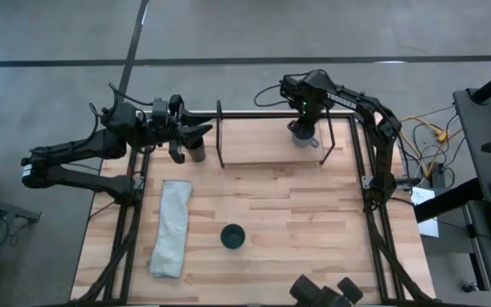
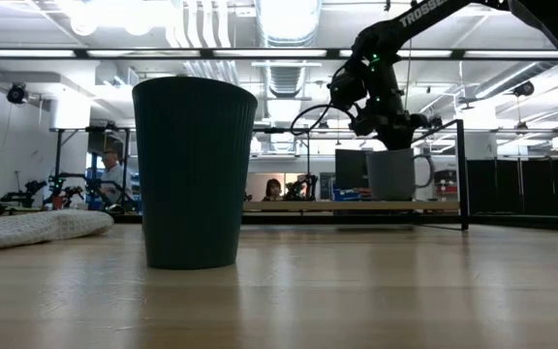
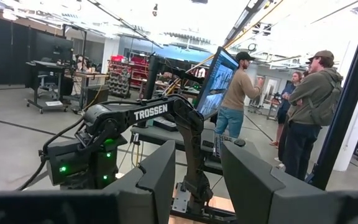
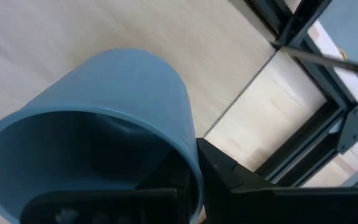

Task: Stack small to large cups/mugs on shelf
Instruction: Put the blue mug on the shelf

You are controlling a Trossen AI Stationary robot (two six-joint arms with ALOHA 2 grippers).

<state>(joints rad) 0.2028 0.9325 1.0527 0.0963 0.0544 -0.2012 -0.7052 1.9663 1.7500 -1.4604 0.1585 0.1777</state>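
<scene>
The grey-blue mug [image 1: 303,135] stands at the right end of the shelf [image 1: 262,147], handle [image 2: 424,174] to the side. My right gripper [image 1: 303,126] comes down on it from above and is shut on its rim. My left gripper [image 1: 186,130] hovers open at the table's far left and points level toward the shelf. The black tumbler [image 1: 196,153] stands upright on the table just beside it, untouched as far as shows. The dark teal cup [image 1: 233,236] stands upright on the table's near middle, close to the low camera [image 2: 195,174]. My right gripper [image 4: 194,180] holds the mug by its rim wall [image 4: 185,146], one finger [image 4: 104,202] inside the hollow and the other finger [image 4: 247,186] outside. It comes from above, pointing down. The mug's base [image 2: 393,199] is level with the shelf board [image 2: 289,206]; whether it rests there I cannot tell.
A folded pale towel [image 1: 170,226] lies on the table's near left. The shelf's upright black rods [image 1: 221,135] rise at its ends. Bare wood lies between the towel, the teal cup and the right edge. People stand in the room beyond [image 3: 312,112].
</scene>
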